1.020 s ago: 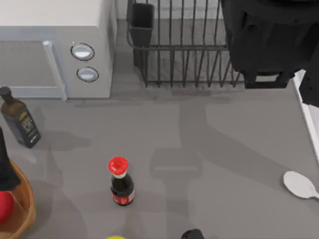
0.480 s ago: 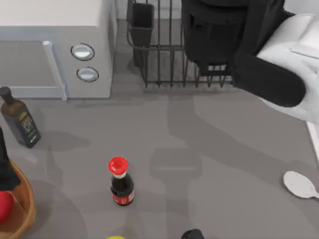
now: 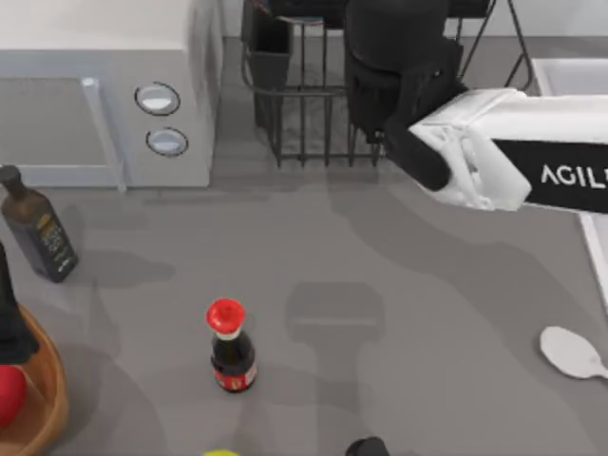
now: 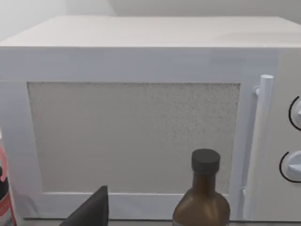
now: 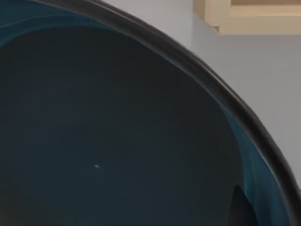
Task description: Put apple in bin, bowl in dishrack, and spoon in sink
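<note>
The blue bowl (image 5: 117, 141) sits right against the right wrist camera, with a dark fingertip (image 5: 241, 209) at its rim. My right gripper (image 3: 394, 57) is shut on the bowl and hangs over the black wire dishrack (image 3: 304, 123) at the back. The red apple (image 3: 8, 394) lies inside the wicker bin (image 3: 46, 404) at the front left corner. My left gripper (image 3: 9, 328) hovers just above that bin. The white spoon (image 3: 570, 353) lies on the counter at the right. The sink (image 3: 570, 74) shows its white edge at the back right.
A white microwave (image 3: 104, 95) stands at the back left, with a dark oil bottle (image 3: 38, 233) in front of it. A red-capped sauce bottle (image 3: 230, 347) stands front of centre. A yellow object (image 3: 220, 453) and a black one (image 3: 366, 446) poke in at the front edge.
My right arm has swung left from the sink's side to over the dishrack, carrying the bowl with it. The left arm, apple and spoon have stayed put.
</note>
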Robot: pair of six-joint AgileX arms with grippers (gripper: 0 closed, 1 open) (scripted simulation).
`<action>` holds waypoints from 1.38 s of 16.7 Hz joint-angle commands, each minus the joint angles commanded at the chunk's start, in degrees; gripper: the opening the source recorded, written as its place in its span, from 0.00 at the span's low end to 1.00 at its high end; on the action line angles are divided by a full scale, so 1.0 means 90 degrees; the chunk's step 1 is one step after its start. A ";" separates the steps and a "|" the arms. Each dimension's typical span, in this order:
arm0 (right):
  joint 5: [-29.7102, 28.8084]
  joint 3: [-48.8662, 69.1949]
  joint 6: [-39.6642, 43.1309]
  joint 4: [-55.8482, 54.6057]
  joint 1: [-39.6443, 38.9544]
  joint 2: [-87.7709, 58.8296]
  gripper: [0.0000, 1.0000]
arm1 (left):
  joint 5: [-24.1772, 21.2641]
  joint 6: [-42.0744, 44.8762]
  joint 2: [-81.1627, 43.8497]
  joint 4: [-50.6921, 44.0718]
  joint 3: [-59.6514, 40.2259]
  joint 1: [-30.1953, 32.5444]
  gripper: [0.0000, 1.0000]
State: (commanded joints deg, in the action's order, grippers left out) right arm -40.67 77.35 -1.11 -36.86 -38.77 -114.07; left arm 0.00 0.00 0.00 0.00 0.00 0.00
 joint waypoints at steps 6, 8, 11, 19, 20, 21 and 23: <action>0.0284 -0.0109 0.0010 -0.0366 0.0285 -0.0341 0.00 | 0.0000 0.0000 0.0000 0.0000 0.0000 0.0000 1.00; 0.0284 -0.0109 0.0010 -0.0366 0.0285 -0.0341 0.08 | 0.0000 0.0000 0.0000 0.0000 0.0000 0.0000 1.00; 0.0284 -0.0109 0.0010 -0.0366 0.0285 -0.0341 0.30 | 0.0000 0.0000 0.0000 0.0000 0.0000 0.0000 1.00; 0.0284 -0.0109 0.0010 -0.0366 0.0285 -0.0341 0.90 | 0.0000 0.0000 0.0000 0.0000 0.0000 0.0000 1.00; 0.0284 -0.0109 0.0010 -0.0366 0.0285 -0.0341 0.98 | 0.0000 0.0000 0.0000 0.0000 0.0000 0.0000 1.00; 0.0284 -0.0109 0.0010 -0.0366 0.0285 -0.0341 1.00 | 0.0000 0.0000 0.0000 0.0000 0.0000 0.0000 1.00; 0.0284 -0.0109 0.0010 -0.0366 0.0285 -0.0341 1.00 | 0.0000 0.0000 0.0000 0.0000 0.0000 0.0000 1.00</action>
State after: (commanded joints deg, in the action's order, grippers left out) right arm -38.11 76.38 -1.02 -40.15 -36.21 -117.14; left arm 0.00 0.00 0.00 0.00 0.00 0.00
